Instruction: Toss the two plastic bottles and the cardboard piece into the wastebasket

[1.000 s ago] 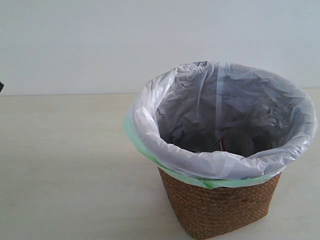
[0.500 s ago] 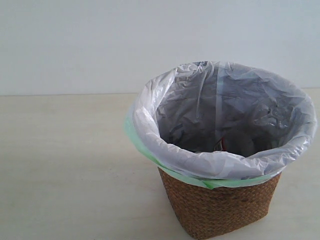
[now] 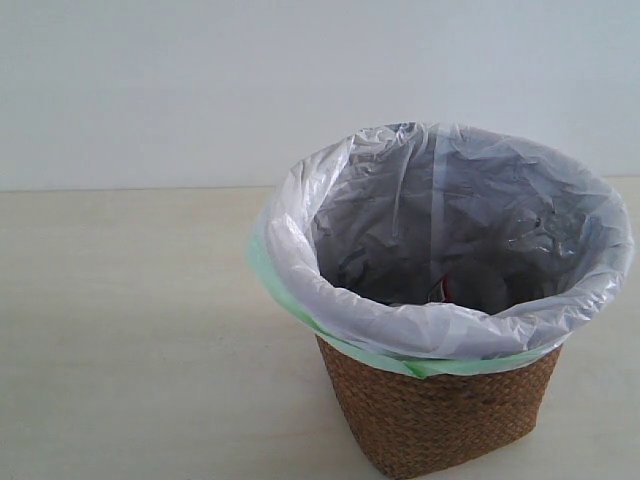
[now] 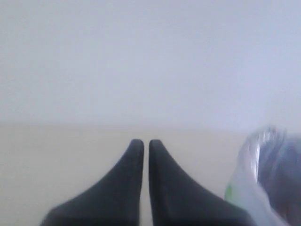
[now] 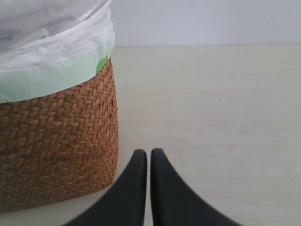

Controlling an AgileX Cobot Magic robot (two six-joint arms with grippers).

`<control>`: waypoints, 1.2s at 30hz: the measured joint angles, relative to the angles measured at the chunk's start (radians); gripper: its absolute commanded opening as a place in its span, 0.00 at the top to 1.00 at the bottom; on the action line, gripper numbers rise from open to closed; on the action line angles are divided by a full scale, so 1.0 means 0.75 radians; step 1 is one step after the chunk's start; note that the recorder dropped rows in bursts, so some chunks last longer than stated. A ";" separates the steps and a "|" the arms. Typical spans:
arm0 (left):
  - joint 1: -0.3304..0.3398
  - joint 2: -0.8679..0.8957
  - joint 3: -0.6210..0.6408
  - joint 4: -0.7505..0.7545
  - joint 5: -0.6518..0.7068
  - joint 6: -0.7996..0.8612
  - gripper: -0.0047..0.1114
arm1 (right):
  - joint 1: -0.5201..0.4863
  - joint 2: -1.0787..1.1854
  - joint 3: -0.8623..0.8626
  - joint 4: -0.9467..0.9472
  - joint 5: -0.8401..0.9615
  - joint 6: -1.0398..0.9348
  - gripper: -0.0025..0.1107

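Toward the table's (image 3: 130, 330) near right corner stands the basket (image 3: 440, 425), a red scrap (image 3: 441, 290) showing deep inside. No bottle or cardboard shows outside it, so the job looks finished. Left gripper (image 4: 146, 143) and right gripper (image 5: 148, 153) are pinched together, empty.

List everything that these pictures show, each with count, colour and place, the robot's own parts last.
round woven wicker wastebasket: one, brown, on the table, right of the exterior view.
crinkled plastic bag: one, white-translucent with green edge, lining the wastebasket.
small bit: one, red-white, low inside the bag; unidentifiable.
table: one, pale beige, under the wastebasket.
wall: one, white, behind the table.
left gripper: one, black, shut, empty, above the table.
right gripper: one, black, shut, empty, beside the wastebasket.
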 measured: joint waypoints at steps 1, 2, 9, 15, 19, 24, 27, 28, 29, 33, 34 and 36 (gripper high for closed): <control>0.014 -0.069 0.068 -0.018 -0.127 -0.002 0.93 | 0.000 0.000 0.000 0.000 0.000 0.000 0.98; 0.030 -0.138 0.159 -0.031 -0.276 -0.002 0.93 | 0.000 0.000 0.000 0.000 0.000 0.000 0.98; 0.136 -0.508 0.687 -0.052 -0.771 -0.010 0.93 | 0.000 0.000 0.000 0.000 0.000 0.000 0.98; 0.226 -0.652 0.934 -0.054 -0.809 -0.007 0.93 | 0.000 0.000 0.000 0.000 0.000 0.000 0.98; 0.254 -0.686 0.996 -0.054 -0.767 0.006 0.93 | 0.000 0.000 0.000 0.000 0.000 0.000 0.98; 0.296 -0.691 0.998 -0.057 -0.596 0.027 0.93 | 0.000 0.000 0.000 0.000 0.000 0.000 0.98; 0.333 -0.691 0.998 -0.048 -0.384 0.032 0.93 | 0.000 0.000 0.000 0.000 0.000 0.000 0.98; 0.336 -0.691 0.999 -0.043 -0.331 0.035 0.93 | 0.000 0.000 0.000 0.000 0.000 0.000 0.98; 0.336 -0.691 1.001 -0.043 -0.287 0.038 0.93 | 0.000 0.000 0.000 0.000 0.000 0.000 0.98; 0.336 -0.691 1.001 -0.038 -0.175 0.054 0.93 | 0.000 0.000 0.000 0.000 0.000 0.000 0.98; 0.336 -0.691 1.001 -0.034 -0.168 0.061 0.93 | 0.000 0.000 0.000 0.000 0.000 0.000 0.98; 0.328 -0.691 1.001 -0.032 -0.159 0.080 0.93 | 0.000 0.000 0.000 0.000 0.000 0.000 0.98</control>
